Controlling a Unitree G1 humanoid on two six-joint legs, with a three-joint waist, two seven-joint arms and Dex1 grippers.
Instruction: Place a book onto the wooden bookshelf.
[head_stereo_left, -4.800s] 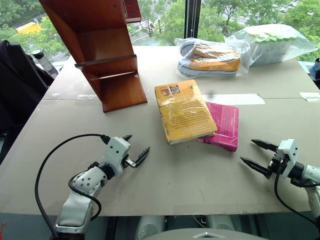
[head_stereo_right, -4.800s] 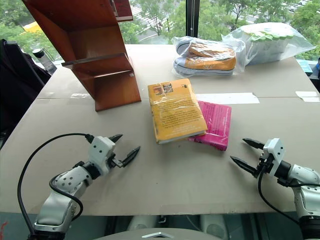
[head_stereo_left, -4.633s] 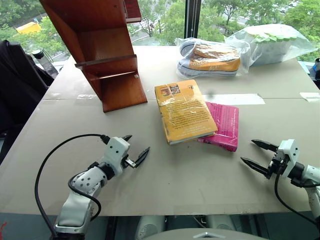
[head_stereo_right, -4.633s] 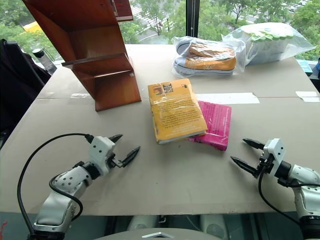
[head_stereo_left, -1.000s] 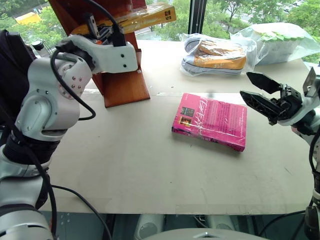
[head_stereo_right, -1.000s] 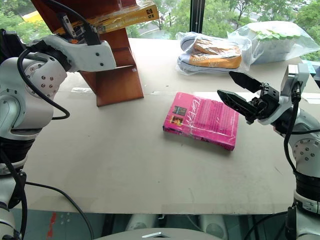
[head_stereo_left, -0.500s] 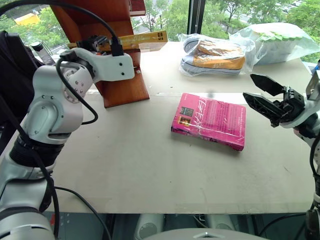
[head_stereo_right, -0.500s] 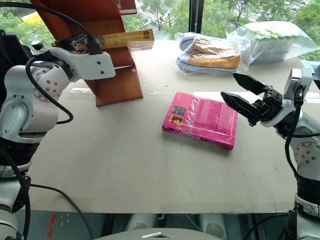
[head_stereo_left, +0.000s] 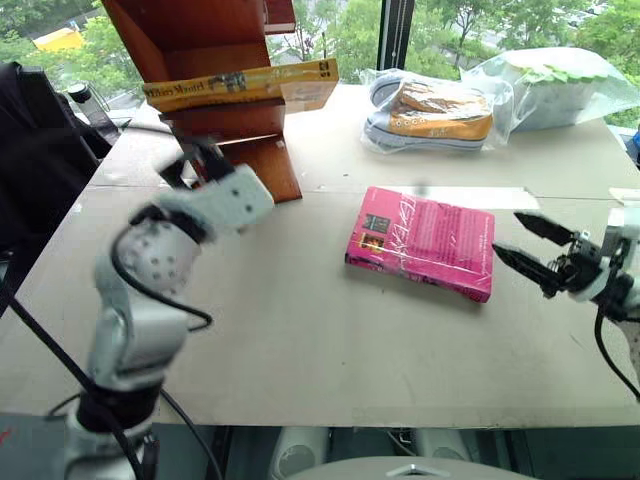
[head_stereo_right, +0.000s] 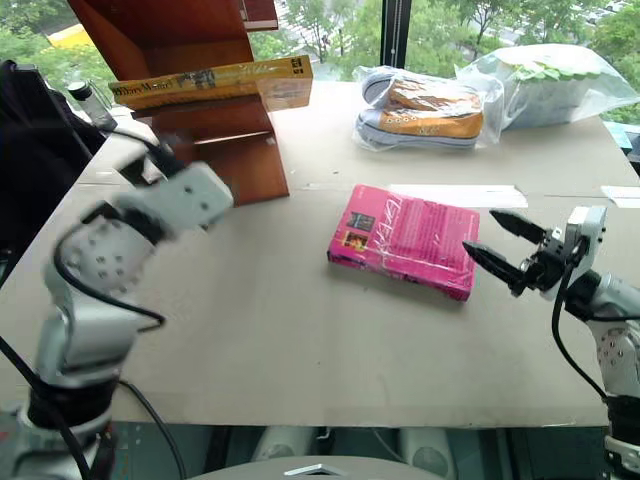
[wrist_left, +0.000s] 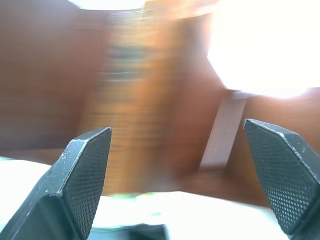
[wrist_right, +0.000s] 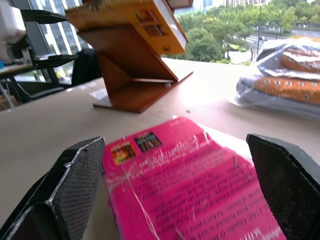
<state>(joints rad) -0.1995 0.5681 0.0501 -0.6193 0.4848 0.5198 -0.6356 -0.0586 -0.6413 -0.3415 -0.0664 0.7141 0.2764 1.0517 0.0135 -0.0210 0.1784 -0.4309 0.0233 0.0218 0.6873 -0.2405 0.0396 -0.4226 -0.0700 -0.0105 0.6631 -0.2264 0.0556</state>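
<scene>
The book (head_stereo_left: 240, 84), yellow with dark lettering on its spine, lies flat on a shelf of the wooden bookshelf (head_stereo_left: 205, 35), its right end jutting past the side panel. My left gripper (head_stereo_left: 190, 160) hovers below and in front of it, open and empty; in the left wrist view the fingers (wrist_left: 85, 170) stand wide apart before the blurred wood. My right gripper (head_stereo_left: 506, 232) is open, low over the table, just right of the pink book (head_stereo_left: 425, 240), which lies between its fingers (wrist_right: 75, 185) in the right wrist view.
Shoes in a plastic bag (head_stereo_left: 430, 105) and another bagged item (head_stereo_left: 560, 85) lie at the table's far right. A dark chair or bag (head_stereo_left: 35, 150) stands off the left edge. The cardboard-covered table (head_stereo_left: 300, 330) stretches bare in front.
My left gripper has opened and let go of the yellow book, which now rests on the shelf; the left arm dropped down and back. My right gripper has sunk toward the table.
</scene>
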